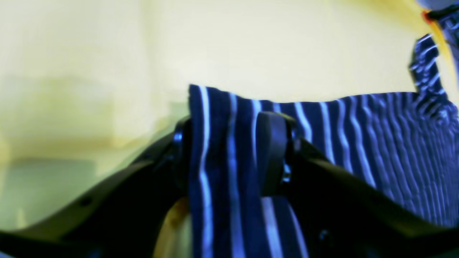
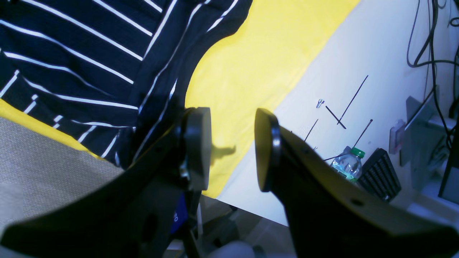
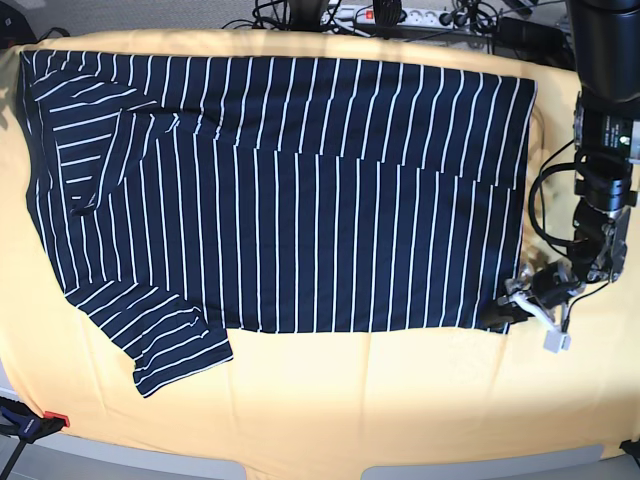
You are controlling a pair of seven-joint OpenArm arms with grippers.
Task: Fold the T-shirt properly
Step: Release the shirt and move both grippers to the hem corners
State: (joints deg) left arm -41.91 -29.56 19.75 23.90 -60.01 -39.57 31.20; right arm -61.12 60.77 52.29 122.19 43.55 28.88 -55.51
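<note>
The base camera hangs overhead and looks straight down, far enough to take in the whole T-shirt point(image 3: 290, 190) spread on the yellow cloth point(image 3: 330, 400). The left wrist camera sits just behind the left end effector point(image 1: 229, 154), aimed low along the cloth, so close that the striped hem fills its foreground. The right wrist camera rides behind the right end effector point(image 2: 231, 148), tilted out past the tabletop edge toward the floor point(image 2: 340, 71). All three share the shirt and cloth; the base view also shows the left end effector point(image 3: 500, 312) at the shirt's corner.
</note>
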